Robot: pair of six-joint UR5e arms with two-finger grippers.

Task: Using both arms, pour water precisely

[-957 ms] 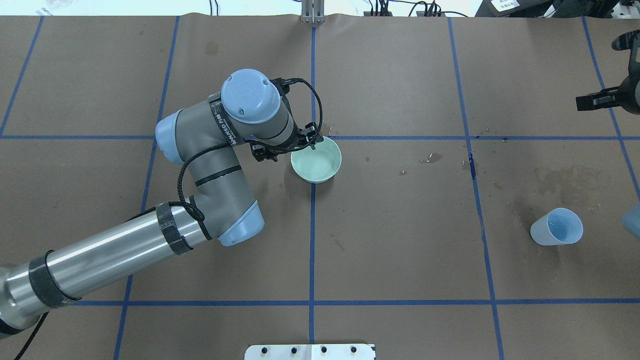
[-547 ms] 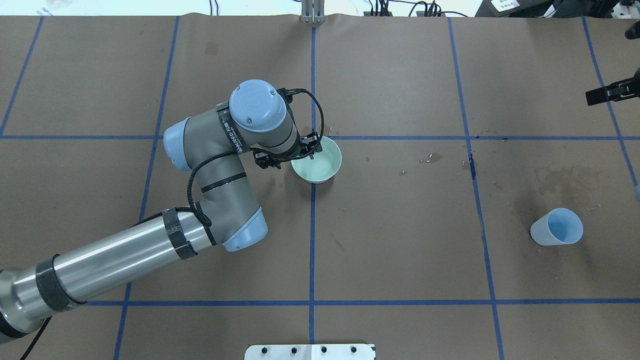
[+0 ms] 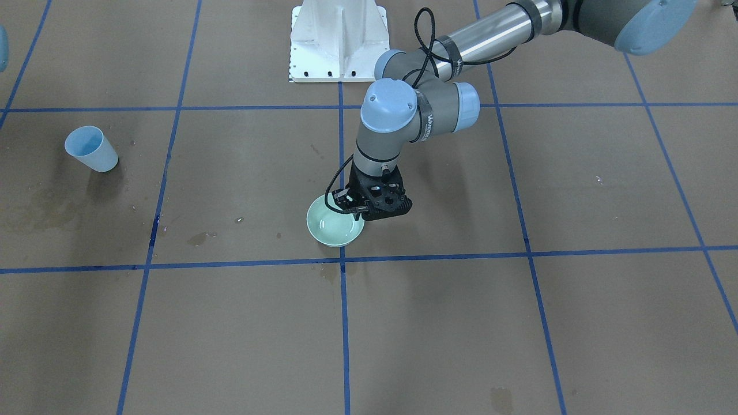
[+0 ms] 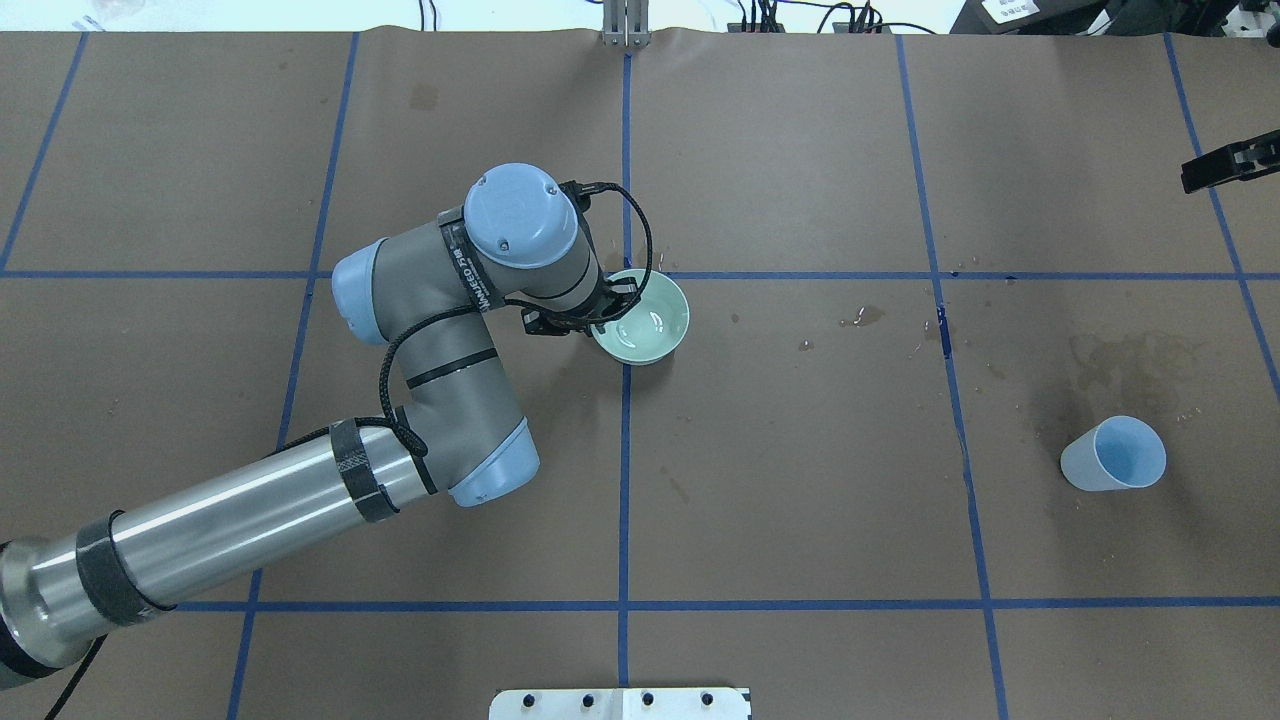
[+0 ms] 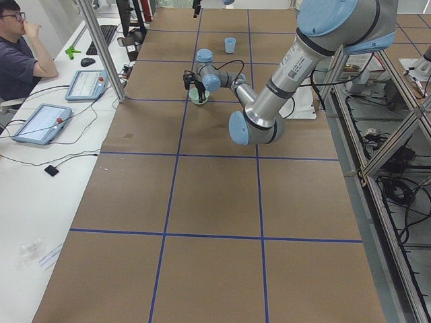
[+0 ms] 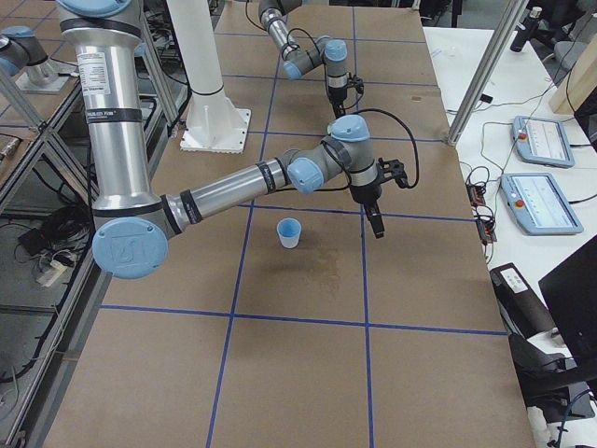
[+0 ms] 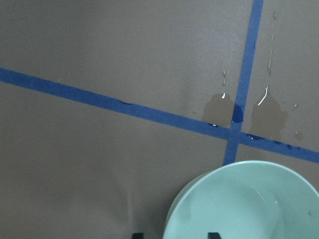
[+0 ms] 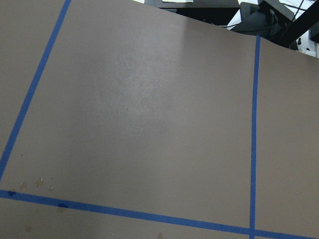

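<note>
My left gripper point(image 4: 606, 312) is at the near-left rim of a pale green bowl point(image 4: 645, 325) at the table's middle, shut on the rim. In the left wrist view its two fingertips straddle the bowl's rim point(image 7: 199, 186). Clear water point(image 4: 652, 322) lies in the bowl with pale reflections. The bowl and left gripper point(image 3: 356, 211) also show in the front view. A light-blue cup point(image 4: 1113, 455) stands alone at the right. My right gripper point(image 4: 1195, 175) hangs above the table's far right edge, away from the cup; I cannot tell whether it is open or shut.
Wet stains point(image 7: 219, 109) point(image 4: 1140, 365) mark the brown paper by the tape cross beyond the bowl and left of the cup. The white pedestal point(image 3: 339, 40) stands at the robot's side. An operator point(image 5: 17, 50) sits at a side desk with tablets.
My left arm has lowered and shifted slightly right, and the bowl has moved a little right with it. My right gripper has drawn away toward the far right edge.
</note>
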